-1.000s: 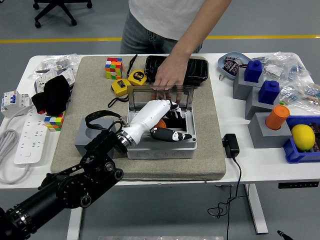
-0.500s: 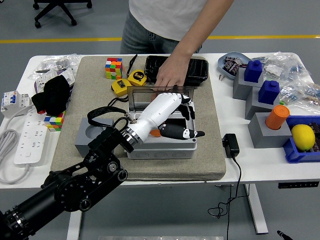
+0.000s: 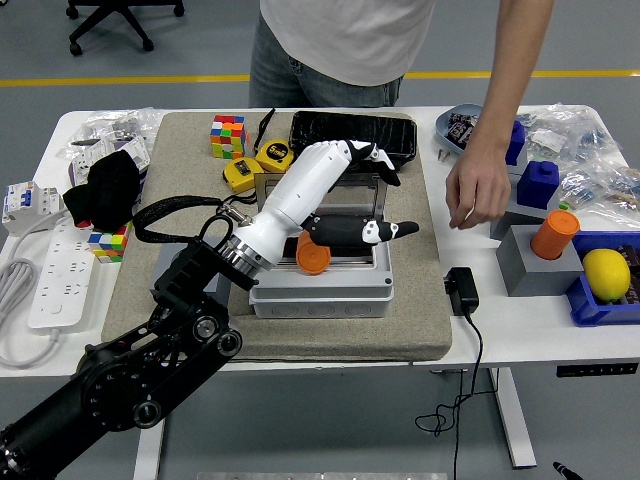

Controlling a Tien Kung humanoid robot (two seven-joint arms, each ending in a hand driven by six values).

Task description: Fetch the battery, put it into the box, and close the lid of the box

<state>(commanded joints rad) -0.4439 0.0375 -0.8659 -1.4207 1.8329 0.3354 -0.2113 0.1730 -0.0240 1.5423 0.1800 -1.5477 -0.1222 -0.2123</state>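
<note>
I judge the battery [image 3: 312, 254] placed: it lies orange inside the box [image 3: 320, 285]. My left robot hand [image 3: 350, 190] hovers above, fingers spread, empty. Next I hook the upright lid [image 3: 320, 185] at twelve o'clock and swing it down.

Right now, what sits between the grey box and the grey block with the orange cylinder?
In the head view, a black power adapter lies on the white table between the grey box and that block.
</note>
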